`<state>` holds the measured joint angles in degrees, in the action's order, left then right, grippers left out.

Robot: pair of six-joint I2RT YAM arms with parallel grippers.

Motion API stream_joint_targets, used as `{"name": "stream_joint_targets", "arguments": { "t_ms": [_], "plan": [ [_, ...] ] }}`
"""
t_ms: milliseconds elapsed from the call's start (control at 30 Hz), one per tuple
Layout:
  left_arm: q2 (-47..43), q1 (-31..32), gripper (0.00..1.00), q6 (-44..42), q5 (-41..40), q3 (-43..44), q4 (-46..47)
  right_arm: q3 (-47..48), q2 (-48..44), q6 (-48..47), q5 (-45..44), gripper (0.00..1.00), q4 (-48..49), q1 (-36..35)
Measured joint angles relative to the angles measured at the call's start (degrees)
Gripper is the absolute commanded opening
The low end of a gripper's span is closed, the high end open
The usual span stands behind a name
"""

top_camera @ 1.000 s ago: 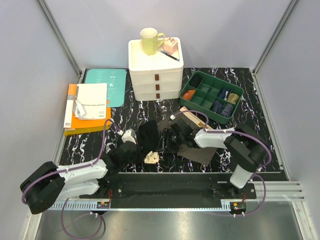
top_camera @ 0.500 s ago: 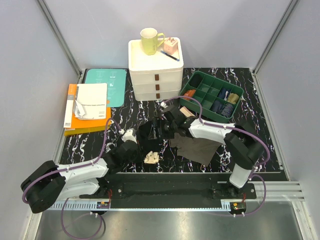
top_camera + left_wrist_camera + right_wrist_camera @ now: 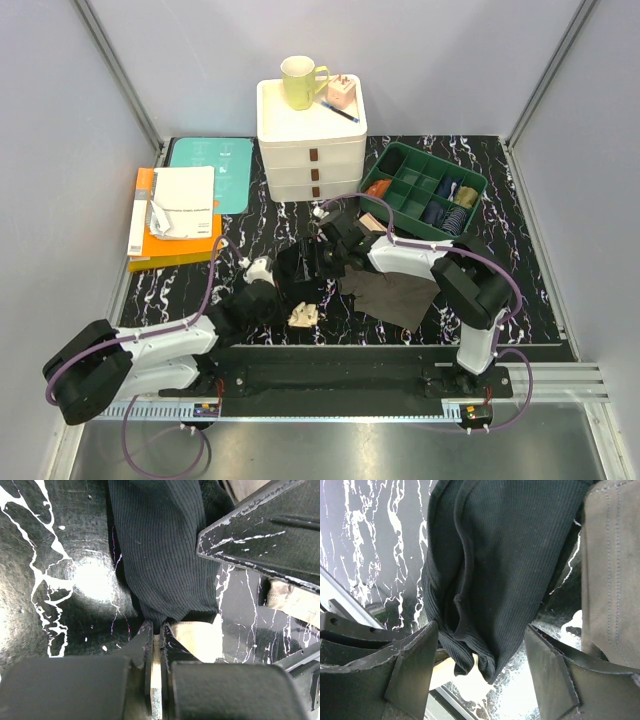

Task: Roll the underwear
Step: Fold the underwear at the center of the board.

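Left pincer (image 3: pixel 156 630): clamped shut on the near hem of the black underwear (image 3: pixel 165 555), on the table (image 3: pixel 250 220).
Right pincer (image 3: pixel 482 652): spread wide astride the bunched fold; should close squarely before rolling.
Olive-brown underwear (image 3: pixel 395 295): flat alongside.

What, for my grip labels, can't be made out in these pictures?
- Top view: the right gripper hides much of the black underwear.
- Left wrist: the left gripper covers the pinched hem; the pale patch beside it is unidentifiable.
- Right wrist: the frame edge cuts off the olive underwear.
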<state>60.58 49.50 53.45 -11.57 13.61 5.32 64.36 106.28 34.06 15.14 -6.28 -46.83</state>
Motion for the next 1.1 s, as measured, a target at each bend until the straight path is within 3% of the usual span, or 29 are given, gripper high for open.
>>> {"name": "stream_joint_targets", "arguments": {
  "t_ms": [467, 600, 667, 900, 967, 1100],
  "plan": [
    [0.6, 0.0, 0.0, -0.1, 0.0, 0.3, 0.0, 1.7, 0.0, -1.3, 0.5, 0.74, 0.4, -1.4],
    [0.6, 0.0, 0.0, -0.1, 0.0, 0.3, 0.0, 2.6, 0.5, -1.5, 0.6, 0.68, 0.5, -1.4],
    [0.6, 0.0, 0.0, -0.1, 0.0, 0.3, 0.0, 3.1, 1.2, -1.7, 0.6, 0.61, 0.6, -1.5],
    [0.6, 0.0, 0.0, 0.0, 0.0, 0.6, -0.5, 3.5, 2.7, -2.3, 0.3, 0.07, 0.5, -1.7],
    [0.6, 0.0, 0.0, 0.0, 0.0, 0.6, -0.5, 3.5, 2.7, -2.3, 0.0, 0.01, 0.4, -1.7],
    [0.5, 0.0, 0.0, 0.0, 0.0, 0.6, -0.5, 3.5, 2.6, -1.7, -2.2, 0.0, 0.4, -1.8]
  ]
}}
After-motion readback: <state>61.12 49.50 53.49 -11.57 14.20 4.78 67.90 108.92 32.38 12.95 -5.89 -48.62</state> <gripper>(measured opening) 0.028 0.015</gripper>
